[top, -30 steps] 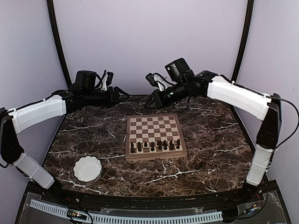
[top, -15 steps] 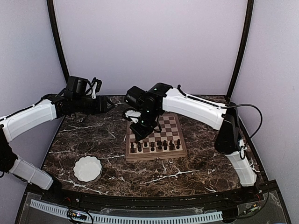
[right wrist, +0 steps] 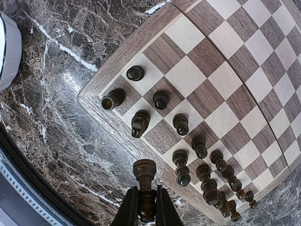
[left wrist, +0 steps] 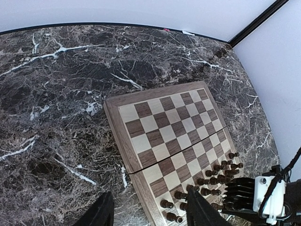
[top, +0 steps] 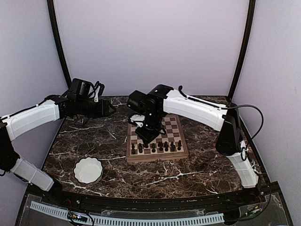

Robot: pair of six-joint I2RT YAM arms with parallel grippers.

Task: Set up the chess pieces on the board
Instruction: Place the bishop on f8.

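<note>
The board (top: 157, 137) lies mid-table with several dark chess pieces (top: 160, 147) standing in its two near rows. My right gripper (top: 143, 135) hovers over the board's left part, shut on one dark chess piece (right wrist: 144, 175). In the right wrist view the gripper (right wrist: 145, 192) holds this piece by its upper half above the board's rim (right wrist: 96, 87), next to the standing pieces (right wrist: 181, 123). My left gripper (top: 112, 109) is open and empty, high over the table's far left; in its wrist view (left wrist: 148, 213) it looks down on the board (left wrist: 160, 127) and pieces (left wrist: 209, 180).
A white scalloped bowl (top: 88, 170) sits on the dark marble table (top: 207, 150) near the front left; its edge shows in the right wrist view (right wrist: 7, 52). The right arm spans the board's far right side.
My right arm has lowered over the board's left part and shifted a little. The left arm has drawn back slightly to the left.
</note>
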